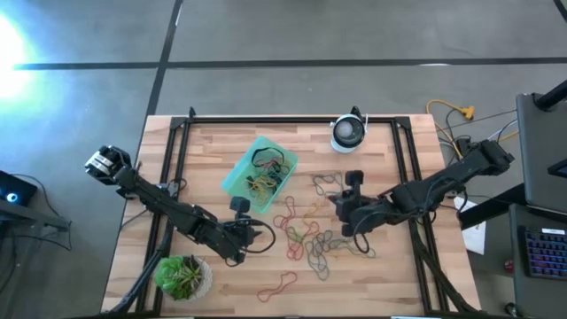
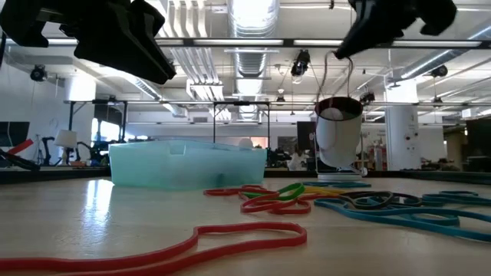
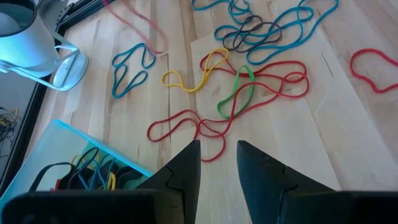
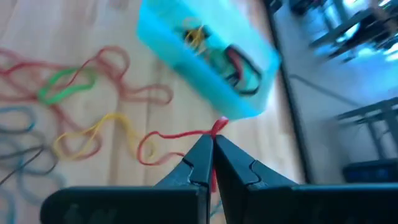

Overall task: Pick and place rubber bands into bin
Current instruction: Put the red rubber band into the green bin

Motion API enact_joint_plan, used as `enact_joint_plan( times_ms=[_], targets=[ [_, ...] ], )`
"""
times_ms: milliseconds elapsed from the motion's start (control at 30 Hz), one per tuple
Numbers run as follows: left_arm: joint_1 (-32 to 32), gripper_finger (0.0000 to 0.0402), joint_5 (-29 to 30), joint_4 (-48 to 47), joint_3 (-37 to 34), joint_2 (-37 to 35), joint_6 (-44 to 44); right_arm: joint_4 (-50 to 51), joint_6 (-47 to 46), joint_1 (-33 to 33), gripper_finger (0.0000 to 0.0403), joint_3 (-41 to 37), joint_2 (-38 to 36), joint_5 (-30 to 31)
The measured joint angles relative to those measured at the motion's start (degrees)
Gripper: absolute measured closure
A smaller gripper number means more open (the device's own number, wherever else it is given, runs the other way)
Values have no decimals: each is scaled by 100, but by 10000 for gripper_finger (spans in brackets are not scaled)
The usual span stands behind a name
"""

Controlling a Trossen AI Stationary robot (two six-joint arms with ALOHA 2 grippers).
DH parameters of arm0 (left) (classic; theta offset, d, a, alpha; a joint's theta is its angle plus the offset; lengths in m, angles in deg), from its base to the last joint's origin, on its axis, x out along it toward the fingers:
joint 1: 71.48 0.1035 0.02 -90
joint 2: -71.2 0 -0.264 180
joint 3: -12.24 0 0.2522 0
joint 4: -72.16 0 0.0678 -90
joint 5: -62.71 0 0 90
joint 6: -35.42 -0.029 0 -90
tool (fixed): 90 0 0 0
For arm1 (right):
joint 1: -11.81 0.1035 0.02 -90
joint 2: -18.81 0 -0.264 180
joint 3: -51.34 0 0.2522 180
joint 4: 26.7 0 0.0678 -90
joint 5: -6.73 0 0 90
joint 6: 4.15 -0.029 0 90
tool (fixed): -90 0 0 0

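Observation:
Many rubber bands (image 1: 310, 232) in red, green, yellow, blue and black lie loose on the wooden table, right of the teal bin (image 1: 260, 175), which holds several bands (image 4: 214, 50). My right gripper (image 4: 212, 142) is above the pile (image 1: 345, 193), shut on a red band, with the bin (image 4: 205, 59) ahead of it. My left gripper (image 3: 217, 149) is open and empty near the bin's near corner (image 1: 246, 232), above bare wood just short of a red band (image 3: 186, 124). My right gripper pinches a short bunched bit of the red band (image 4: 216, 127) between its two fingertips, only at their free ends. The rest of the band (image 4: 149, 148) trails off to one side in a slack loop. It is clear of the table.
A white-and-black round device (image 1: 348, 133) stands at the far edge. A pot with a green plant (image 1: 183, 276) stands at the near left corner. One red band (image 1: 277, 285) lies alone near the front edge. Black rails (image 1: 177, 168) frame the table.

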Motion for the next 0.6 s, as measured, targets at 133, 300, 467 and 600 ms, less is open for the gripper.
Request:
enact_joint_plan(
  times_ms=[133, 300, 467, 600],
  targets=[
    [1, 313, 0, 0, 0, 0, -1, -254, 417, -85, 394, 251, -2, 148],
    [0, 313, 0, -1, -2, 0, -1, -982, 1149, -306, 394, 356, 0, 153],
    [-1, 313, 0, 0, -7, 0, -1, -1974, 1873, -641, 394, 280, 9, 146],
    [0, 313, 0, -4, -17, 0, -4, -2479, 2169, -950, 394, 262, 85, 29]
  ],
)
